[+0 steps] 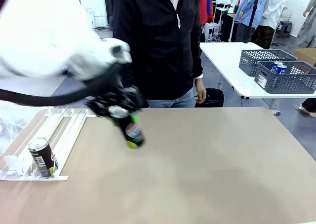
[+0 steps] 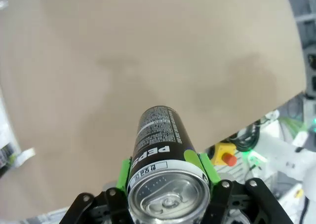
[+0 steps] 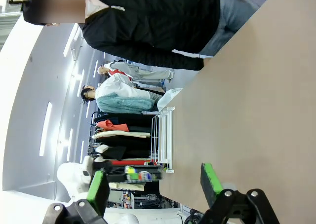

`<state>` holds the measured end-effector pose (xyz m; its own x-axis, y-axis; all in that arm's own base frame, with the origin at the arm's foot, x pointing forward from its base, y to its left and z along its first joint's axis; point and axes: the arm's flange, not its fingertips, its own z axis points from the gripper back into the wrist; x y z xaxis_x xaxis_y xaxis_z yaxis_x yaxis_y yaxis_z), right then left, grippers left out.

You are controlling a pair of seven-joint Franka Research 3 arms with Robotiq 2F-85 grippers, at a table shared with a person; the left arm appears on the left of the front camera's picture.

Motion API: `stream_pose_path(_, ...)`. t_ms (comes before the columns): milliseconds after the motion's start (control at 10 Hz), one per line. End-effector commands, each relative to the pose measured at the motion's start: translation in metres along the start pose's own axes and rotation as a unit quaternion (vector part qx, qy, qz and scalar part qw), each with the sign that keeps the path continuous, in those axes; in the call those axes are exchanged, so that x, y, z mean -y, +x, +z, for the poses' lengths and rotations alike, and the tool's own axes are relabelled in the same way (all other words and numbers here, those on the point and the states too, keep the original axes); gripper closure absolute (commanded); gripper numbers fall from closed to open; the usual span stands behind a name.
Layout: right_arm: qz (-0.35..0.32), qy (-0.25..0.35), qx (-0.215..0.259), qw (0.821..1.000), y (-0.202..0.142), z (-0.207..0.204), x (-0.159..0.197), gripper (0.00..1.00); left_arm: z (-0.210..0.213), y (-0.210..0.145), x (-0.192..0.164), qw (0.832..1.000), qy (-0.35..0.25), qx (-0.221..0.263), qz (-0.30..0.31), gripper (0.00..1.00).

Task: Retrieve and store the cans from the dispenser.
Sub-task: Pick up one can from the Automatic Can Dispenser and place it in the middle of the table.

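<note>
Left gripper (image 1: 122,116), carried in from the left edge of the front view on its white arm, is clenched on a black Pepsi can (image 1: 132,133). I see this can hanging tilted below the fingers, over the tan table (image 1: 207,165) and just right of the dispenser's upper end. At far left the dispenser (image 1: 59,130), a white rack of parallel lanes, lies on the table. A second can (image 1: 42,157), black with a silver top, stands upright at its low end by the stops. Behind the gripper, across the table, a person (image 1: 158,41) in a black jacket stands with one hand (image 1: 201,93) hanging down. Farther right, on a separate white table (image 1: 227,61), two grey mesh baskets (image 1: 286,83) sit close together, and blue cans (image 1: 279,67) show at the rim of the nearer one. In my left wrist view the green pads (image 2: 123,174) press both sides of the Pepsi can (image 2: 160,145) near its silver top. Its label reads upside down and its base points toward the table (image 2: 148,61). A yellow box with a red button (image 2: 224,157) lies past the table's edge at right. In my right wrist view the right gripper (image 3: 154,184) is released, its green-padded fingers (image 3: 97,189) well apart, with the dispenser (image 3: 165,135) beyond them on the table (image 3: 256,110).
</note>
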<state>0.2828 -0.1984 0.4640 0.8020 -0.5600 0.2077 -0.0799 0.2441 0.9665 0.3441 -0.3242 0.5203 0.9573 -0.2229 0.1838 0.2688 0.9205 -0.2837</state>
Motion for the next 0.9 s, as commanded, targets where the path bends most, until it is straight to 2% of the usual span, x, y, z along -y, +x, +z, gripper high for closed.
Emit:
stream_pose_path(0,-0.001,0.006,0.001,1.0,0.0,0.001,-0.003,0.0,-0.04,0.043,0.041,0.997,0.06,0.012,-0.051,1.0)
stream_pose_path(100,-0.001,0.006,0.001,1.0,0.0,0.001,-0.003,0.0,-0.066,0.045,0.073,0.994,0.08,-0.001,-0.079,1.0)
stream_pose_path(300,-0.001,0.006,0.001,1.0,0.0,0.001,-0.003,0.0,-0.11,0.05,0.104,0.987,0.131,-0.003,-0.096,1.0)
stream_pose_path(500,-0.001,0.006,0.001,1.0,0.0,0.001,-0.003,0.0,-0.144,0.055,0.105,0.983,0.158,-0.007,-0.094,1.0)
stream_pose_path(800,-0.001,0.006,0.001,1.0,0.0,0.001,-0.003,0.0,-0.151,0.062,0.102,0.985,0.144,-0.032,-0.089,1.0)
